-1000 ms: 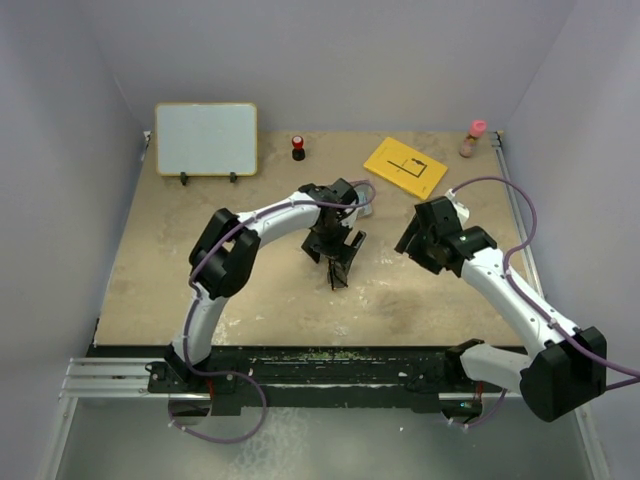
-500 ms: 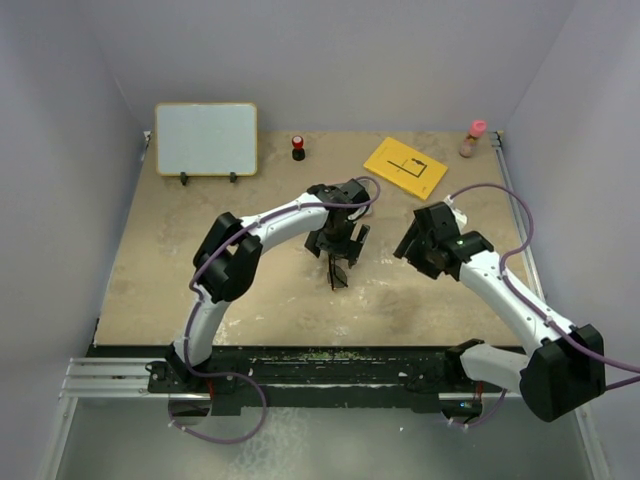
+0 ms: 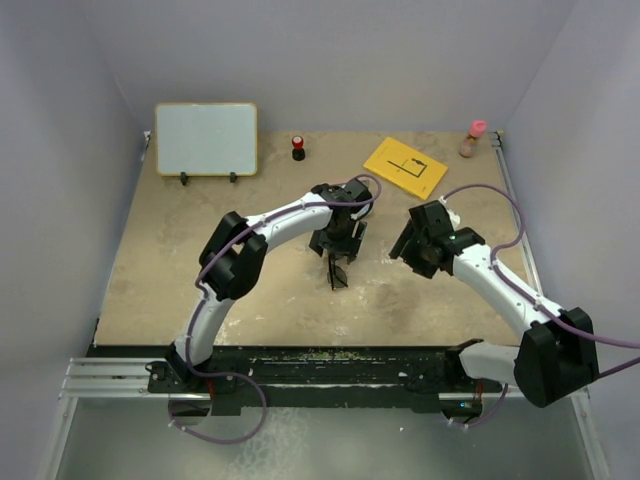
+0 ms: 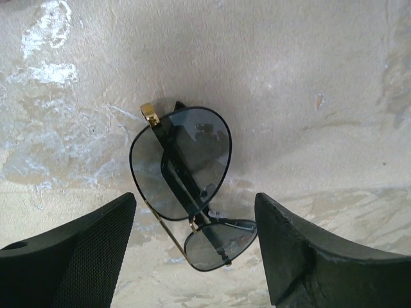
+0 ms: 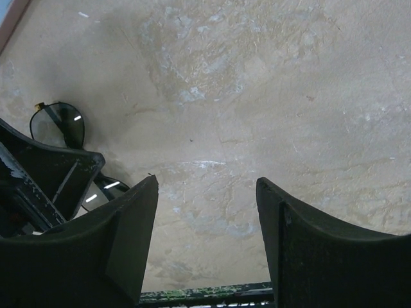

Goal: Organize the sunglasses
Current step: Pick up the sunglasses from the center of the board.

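Observation:
The sunglasses (image 3: 337,273) lie folded on the sandy table near its middle, dark wire frame, grey lenses, temple arms crossed over them. In the left wrist view the sunglasses (image 4: 187,187) lie on the table just below my left gripper (image 4: 194,199), which is open with its fingers apart on either side and not touching the frame. From above, my left gripper (image 3: 337,242) sits just behind them. My right gripper (image 3: 414,246) is open and empty to their right. In the right wrist view (image 5: 207,183) one lens of the sunglasses (image 5: 61,125) shows at the left, partly hidden by a left finger (image 5: 45,173).
A whiteboard (image 3: 205,138) stands at the back left. A small red-topped object (image 3: 298,147), a yellow card (image 3: 405,167) and a pink-capped bottle (image 3: 473,139) are along the back. A black rail (image 3: 320,362) runs along the table's near edge.
My left gripper has barely shifted and is closing at the sunglasses, which have not moved. My right gripper has shifted slightly left toward them.

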Controlling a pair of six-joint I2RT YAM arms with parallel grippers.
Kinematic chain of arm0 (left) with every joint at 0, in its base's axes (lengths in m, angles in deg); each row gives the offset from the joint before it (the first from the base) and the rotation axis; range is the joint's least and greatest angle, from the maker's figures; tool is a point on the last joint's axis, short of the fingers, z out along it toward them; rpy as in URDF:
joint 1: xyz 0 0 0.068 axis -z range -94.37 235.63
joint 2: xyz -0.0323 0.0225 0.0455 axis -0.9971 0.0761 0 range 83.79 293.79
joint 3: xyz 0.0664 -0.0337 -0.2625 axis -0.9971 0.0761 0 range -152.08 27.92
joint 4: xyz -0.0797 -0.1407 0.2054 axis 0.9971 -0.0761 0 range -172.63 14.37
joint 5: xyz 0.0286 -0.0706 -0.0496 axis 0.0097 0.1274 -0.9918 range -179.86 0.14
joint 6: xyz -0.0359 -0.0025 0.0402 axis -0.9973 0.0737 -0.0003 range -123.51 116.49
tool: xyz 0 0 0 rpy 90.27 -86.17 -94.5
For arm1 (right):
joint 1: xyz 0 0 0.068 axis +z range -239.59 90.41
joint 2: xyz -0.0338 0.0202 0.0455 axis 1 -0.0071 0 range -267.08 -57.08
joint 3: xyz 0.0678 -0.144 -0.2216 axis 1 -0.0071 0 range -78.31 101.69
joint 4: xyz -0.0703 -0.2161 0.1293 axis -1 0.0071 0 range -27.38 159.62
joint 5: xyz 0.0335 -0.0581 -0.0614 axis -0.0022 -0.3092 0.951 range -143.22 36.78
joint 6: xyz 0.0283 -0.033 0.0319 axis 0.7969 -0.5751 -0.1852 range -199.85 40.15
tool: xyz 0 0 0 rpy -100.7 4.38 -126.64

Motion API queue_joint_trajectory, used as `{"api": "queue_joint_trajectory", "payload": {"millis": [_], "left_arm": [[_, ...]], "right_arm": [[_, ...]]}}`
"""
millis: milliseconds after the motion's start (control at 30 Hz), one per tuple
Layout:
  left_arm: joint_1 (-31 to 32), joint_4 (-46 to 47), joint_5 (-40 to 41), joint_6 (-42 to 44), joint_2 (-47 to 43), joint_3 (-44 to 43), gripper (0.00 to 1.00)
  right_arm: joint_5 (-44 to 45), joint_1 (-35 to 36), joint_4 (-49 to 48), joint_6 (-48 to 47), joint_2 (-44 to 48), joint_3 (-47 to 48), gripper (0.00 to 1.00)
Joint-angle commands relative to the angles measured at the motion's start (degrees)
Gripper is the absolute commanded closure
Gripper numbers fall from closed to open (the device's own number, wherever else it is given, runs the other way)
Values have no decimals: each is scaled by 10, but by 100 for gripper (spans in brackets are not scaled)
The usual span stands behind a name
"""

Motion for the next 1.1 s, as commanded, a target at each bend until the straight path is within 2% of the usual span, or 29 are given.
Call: {"api": "queue_joint_trajectory", "payload": {"millis": [0,367,533,800,967,1067], "left_arm": [[1,-7,19,-13,18,-26,22],[29,3,31,-10,36,-17,26],[32,-1,34,-5,52,-32,38],[33,5,38,4,47,-23,52],[32,9,46,12,35,-14,57],[33,13,51,21,25,-5,64]], "right_arm": [[-12,-4,-14,-4,-11,-1,34],[-9,-6,-16,1,3,-13,34],[-9,-7,-16,3,2,-16,34],[-9,-8,-16,1,-3,-12,34],[-7,-8,-15,-2,-7,-6,35],[-6,-9,-15,-2,-8,-6,35]]}}
